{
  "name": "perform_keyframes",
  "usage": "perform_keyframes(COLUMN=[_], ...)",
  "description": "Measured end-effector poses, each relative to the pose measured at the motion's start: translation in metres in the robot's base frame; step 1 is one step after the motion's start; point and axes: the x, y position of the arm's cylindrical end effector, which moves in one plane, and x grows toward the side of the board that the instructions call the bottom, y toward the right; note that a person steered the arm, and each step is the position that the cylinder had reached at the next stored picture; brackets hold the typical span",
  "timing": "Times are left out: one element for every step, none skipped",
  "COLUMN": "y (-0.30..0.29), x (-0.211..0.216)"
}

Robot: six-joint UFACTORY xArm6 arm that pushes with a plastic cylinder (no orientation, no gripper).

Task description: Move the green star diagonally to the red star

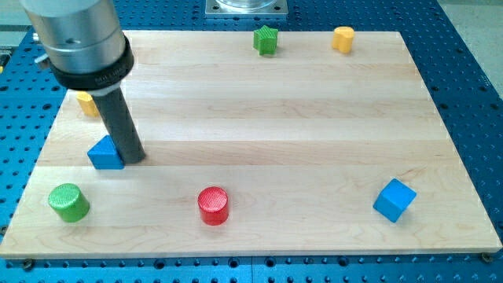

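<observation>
The green star [266,39] sits near the board's top edge, a little right of centre. No red star shows; the only red block is a red cylinder [213,205] near the view's bottom, left of centre. My tip [133,158] is at the view's left, touching the right side of a blue triangular block [104,154]. It is far to the lower left of the green star and up-left of the red cylinder.
A yellow block [343,38] lies right of the green star. Another yellow block [86,103] is partly hidden behind the rod at the left. A green cylinder [68,202] sits at the bottom left and a blue cube [394,200] at the bottom right. The wooden board [275,118] lies on a blue perforated table.
</observation>
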Motion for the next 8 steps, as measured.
perform_keyframes(y=[-0.015,-0.044,-0.059,-0.008,0.060,0.156,0.205,0.225], x=[0.003,0.003,0.003,-0.014,-0.057,-0.095,-0.170,-0.220])
